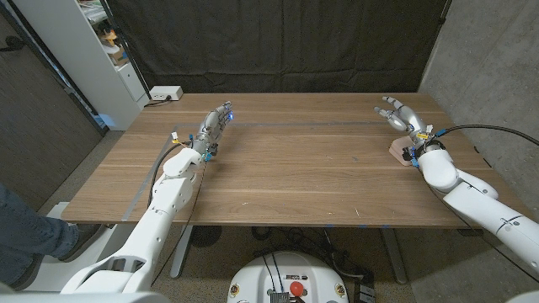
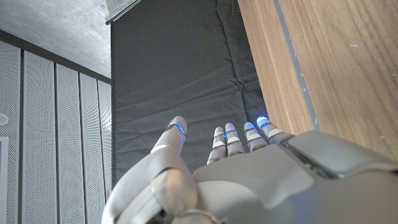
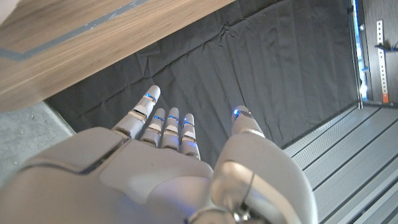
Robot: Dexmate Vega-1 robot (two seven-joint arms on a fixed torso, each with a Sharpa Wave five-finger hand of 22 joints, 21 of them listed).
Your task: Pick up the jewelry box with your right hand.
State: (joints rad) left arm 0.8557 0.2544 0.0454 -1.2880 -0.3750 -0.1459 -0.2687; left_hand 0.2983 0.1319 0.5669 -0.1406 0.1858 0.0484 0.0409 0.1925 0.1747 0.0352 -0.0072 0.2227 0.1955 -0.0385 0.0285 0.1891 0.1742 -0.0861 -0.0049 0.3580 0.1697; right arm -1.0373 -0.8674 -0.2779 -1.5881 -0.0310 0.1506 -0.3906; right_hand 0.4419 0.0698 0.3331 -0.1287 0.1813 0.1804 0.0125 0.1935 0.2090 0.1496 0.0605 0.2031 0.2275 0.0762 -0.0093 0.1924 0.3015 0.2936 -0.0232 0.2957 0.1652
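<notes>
Pink jewelry box (image 1: 397,151) sits on the bench (image 1: 295,168) near its right edge, just under the right hand (image 1: 401,115), fingers spread, empty. Left hand (image 1: 214,128) likewise holds nothing.

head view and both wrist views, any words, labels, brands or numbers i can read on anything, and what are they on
No text can be read in any of the views.
The small pinkish box by the right hand shows no lettering at this size.
The white power strip on the floor past the table has no mark that can be made out.
The items on the white shelf are too small and blurred to read.
The left hand bears only blue lights.
</notes>
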